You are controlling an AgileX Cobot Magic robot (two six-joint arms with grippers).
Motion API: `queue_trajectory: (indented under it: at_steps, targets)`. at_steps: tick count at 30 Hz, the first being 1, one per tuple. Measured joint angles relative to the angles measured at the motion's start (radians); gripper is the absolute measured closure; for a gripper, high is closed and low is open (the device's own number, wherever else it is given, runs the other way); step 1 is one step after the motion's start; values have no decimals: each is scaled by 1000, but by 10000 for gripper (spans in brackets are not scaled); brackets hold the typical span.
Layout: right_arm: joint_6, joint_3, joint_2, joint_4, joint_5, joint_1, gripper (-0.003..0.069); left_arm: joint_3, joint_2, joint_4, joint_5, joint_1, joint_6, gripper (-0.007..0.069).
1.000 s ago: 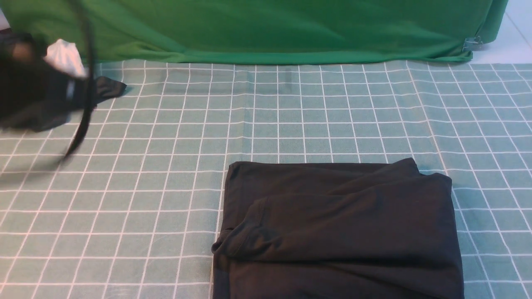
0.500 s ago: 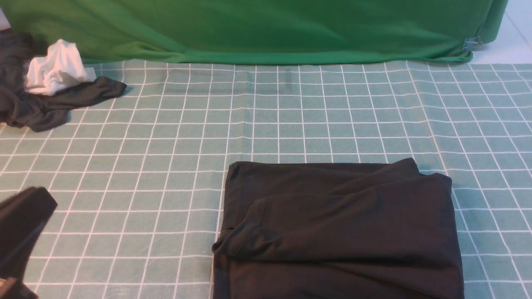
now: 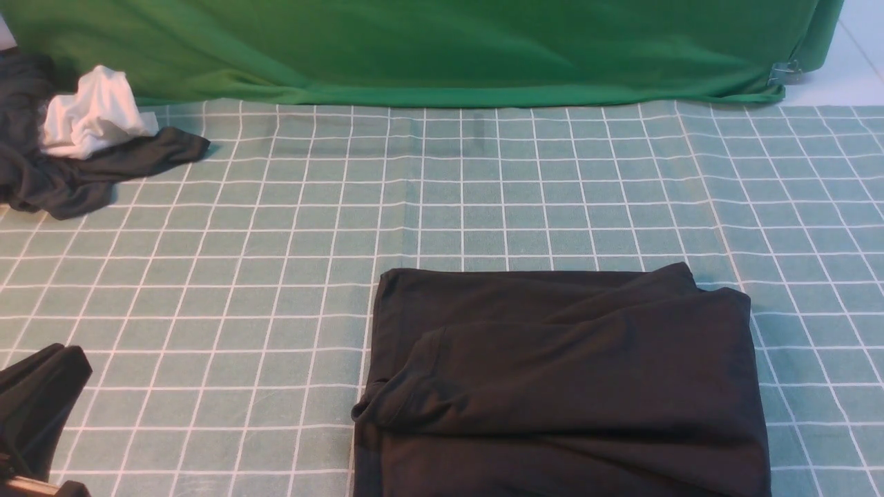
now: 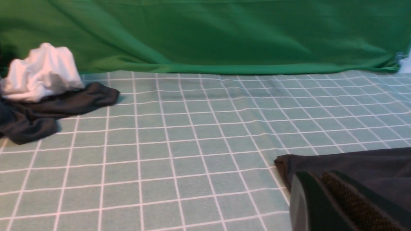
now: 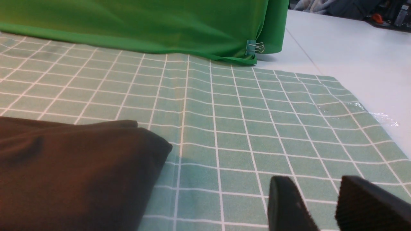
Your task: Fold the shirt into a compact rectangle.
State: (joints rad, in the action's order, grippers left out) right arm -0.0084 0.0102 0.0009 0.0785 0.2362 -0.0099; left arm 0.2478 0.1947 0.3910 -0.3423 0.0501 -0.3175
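Shirt (image 3: 563,386): I see it folded, long axis left-right. Left pincer (image 3: 41,400) clenched, empty, leftward; right pincer (image 5: 324,205) parted, empty, nearer.

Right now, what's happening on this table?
Nothing is being held. The shirt lies folded into a rough rectangle near the front of the checked tablecloth. The left gripper hangs high at the front left, shut and off the shirt. The right gripper hangs over bare cloth beside the shirt's edge, fingers apart and empty. A dark garment with a white cloth on it lies at the far left.
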Motion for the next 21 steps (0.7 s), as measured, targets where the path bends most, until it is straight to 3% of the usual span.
queue_trajectory:
  at_steps: [5, 9, 12, 21]
  targets:
    - [0, 0, 0, 0, 0, 0, 423, -93, -6, -45, 141, 0, 54, 612]
    - [0, 0, 0, 1, 0, 0, 422, -216, -88, -282, 239, 0, 297, 612]
    - [0, 0, 0, 1, 0, 0, 421, -252, -150, -383, 244, 0, 392, 612]
    - [0, 0, 0, 1, 0, 0, 421, -252, -195, -418, 143, 0, 414, 612]
